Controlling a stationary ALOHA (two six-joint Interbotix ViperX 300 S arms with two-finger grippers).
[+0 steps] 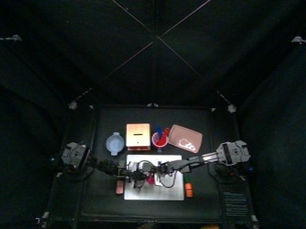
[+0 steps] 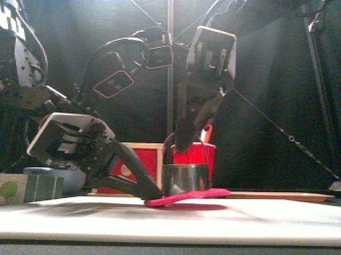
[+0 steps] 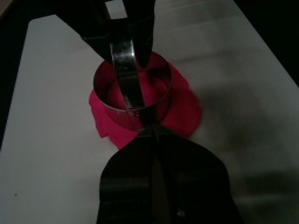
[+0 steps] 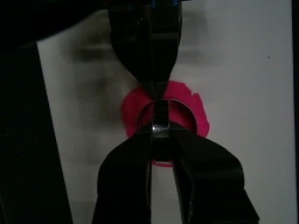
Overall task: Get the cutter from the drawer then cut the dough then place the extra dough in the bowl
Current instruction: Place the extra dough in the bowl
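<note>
Black curtains all round and a small black table. From up top you can see the white cutting board [image 1: 167,190] at the front, with both arms meeting over its middle. Behind it sit the blue-grey bowl [image 1: 114,143], the wooden box [image 1: 135,134], a red cup [image 1: 159,139] and the pink tray [image 1: 185,136], all well apart from the action.

The table-level view is the good one. The cutter [image 2: 184,179] stands upright on the pink dough [image 2: 188,198], which is partly lifted off the board. The right gripper [image 2: 176,139] comes down from above onto the wire handle. The left gripper [image 2: 150,191] leans in low from the side, with its tips at the dough's edge just beside the cutter wall.

Left wrist view: those jaws look closed to a sliver and, as far as I can tell, pinched on the dough's rim. Dough shows all round the ring, so there's extra to take away.

Right wrist view: the jaws are clamped tight on the handle wire, with nothing else in them.

My guess is the cut is made and the cutter is being lifted off. I'd lift straight up with the ring level, maybe add a tiny twist, and have the left one pin the dough so it can't slide. Tilt the ring and the soft scrap could tear on its way to the bowl.
</note>
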